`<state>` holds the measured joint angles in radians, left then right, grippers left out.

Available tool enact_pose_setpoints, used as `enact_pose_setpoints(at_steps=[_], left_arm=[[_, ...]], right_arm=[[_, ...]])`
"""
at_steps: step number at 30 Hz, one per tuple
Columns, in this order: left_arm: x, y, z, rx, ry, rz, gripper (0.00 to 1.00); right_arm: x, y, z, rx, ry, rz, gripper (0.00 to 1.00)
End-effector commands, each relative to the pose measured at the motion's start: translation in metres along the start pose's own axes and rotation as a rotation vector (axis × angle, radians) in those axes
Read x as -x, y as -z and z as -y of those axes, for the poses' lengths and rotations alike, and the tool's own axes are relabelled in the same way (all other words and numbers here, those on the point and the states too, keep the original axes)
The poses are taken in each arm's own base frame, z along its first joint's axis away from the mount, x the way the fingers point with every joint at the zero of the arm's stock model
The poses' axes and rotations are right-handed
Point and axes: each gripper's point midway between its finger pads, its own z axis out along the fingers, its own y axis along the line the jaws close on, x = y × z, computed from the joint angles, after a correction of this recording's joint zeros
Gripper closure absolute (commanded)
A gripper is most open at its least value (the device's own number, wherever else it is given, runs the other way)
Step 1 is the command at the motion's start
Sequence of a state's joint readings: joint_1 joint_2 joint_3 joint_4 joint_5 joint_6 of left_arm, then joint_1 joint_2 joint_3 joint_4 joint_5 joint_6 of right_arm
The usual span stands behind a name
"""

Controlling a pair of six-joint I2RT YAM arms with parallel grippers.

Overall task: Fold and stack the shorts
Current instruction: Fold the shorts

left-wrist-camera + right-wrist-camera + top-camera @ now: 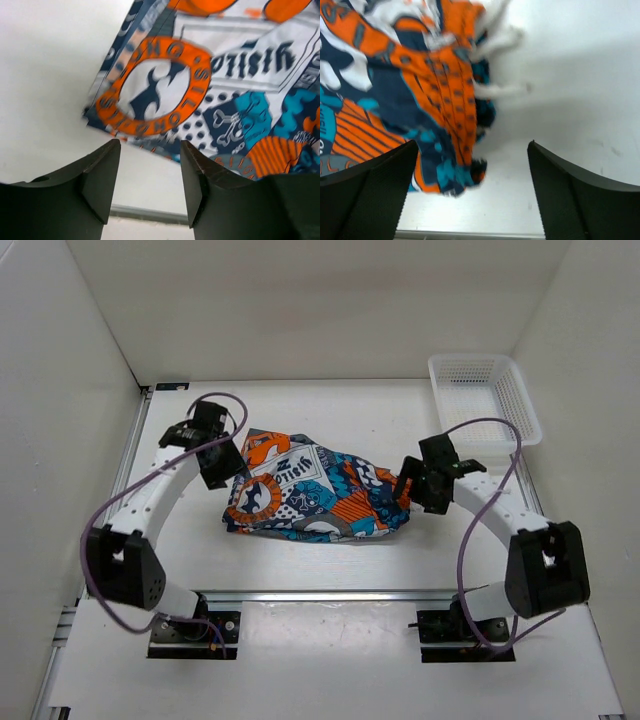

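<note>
The shorts lie bunched in a rough rectangle mid-table, printed in blue, orange, white and black. My left gripper hovers at their left end. In the left wrist view it is open with only bare table between the fingers, and the orange-ringed corner of the shorts lies just beyond. At the right end is my right gripper. Its wrist view shows it wide open, holding nothing. The shorts' crumpled edge with white drawstrings lies by the left finger.
A white mesh basket stands at the back right corner. White walls enclose the table on three sides. An aluminium rail runs along the near edge, between the shorts and the arm bases.
</note>
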<state>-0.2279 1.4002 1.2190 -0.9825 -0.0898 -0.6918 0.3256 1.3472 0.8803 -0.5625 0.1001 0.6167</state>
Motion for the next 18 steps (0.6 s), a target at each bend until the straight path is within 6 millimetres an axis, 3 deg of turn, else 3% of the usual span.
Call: enact_pose_setpoints(at_steps=[1,3,6,9,11,13,14,17,18], left_arm=[[0.024,-0.022,0.022,-0.024,-0.040,-0.001,0.38],[0.027,-0.044,0.027,-0.004,-0.055,-0.026,0.38],[0.034,-0.067,0.030,0.017,-0.058,-0.047,0.38],[0.046,-0.080,0.016,0.059,-0.022,-0.042,0.38],[0.048,-0.091,-0.002,0.099,0.010,-0.048,0.38],[0.049,-0.099,-0.028,0.137,0.075,-0.060,0.31],[0.049,-0.099,-0.026,0.095,0.096,-0.071,0.31],[0.053,-0.106,-0.027,0.068,0.122,-0.082,0.30],[0.054,-0.109,-0.026,0.070,0.122,-0.086,0.30]], right_arm=[[0.028,-0.013,-0.022,0.094,0.076,0.012,0.08],[0.030,-0.031,-0.021,0.091,0.093,-0.020,0.20],[0.029,-0.047,-0.027,0.123,0.097,-0.054,0.23],[0.016,-0.059,-0.026,0.139,0.095,-0.090,0.21],[0.009,-0.068,-0.021,0.129,0.094,-0.108,0.21],[0.001,-0.078,-0.015,0.115,0.072,-0.143,0.23],[-0.001,-0.081,-0.016,0.125,0.071,-0.152,0.27],[-0.009,-0.089,-0.015,0.125,0.045,-0.171,0.58],[-0.008,-0.092,-0.013,0.117,0.045,-0.167,0.63]])
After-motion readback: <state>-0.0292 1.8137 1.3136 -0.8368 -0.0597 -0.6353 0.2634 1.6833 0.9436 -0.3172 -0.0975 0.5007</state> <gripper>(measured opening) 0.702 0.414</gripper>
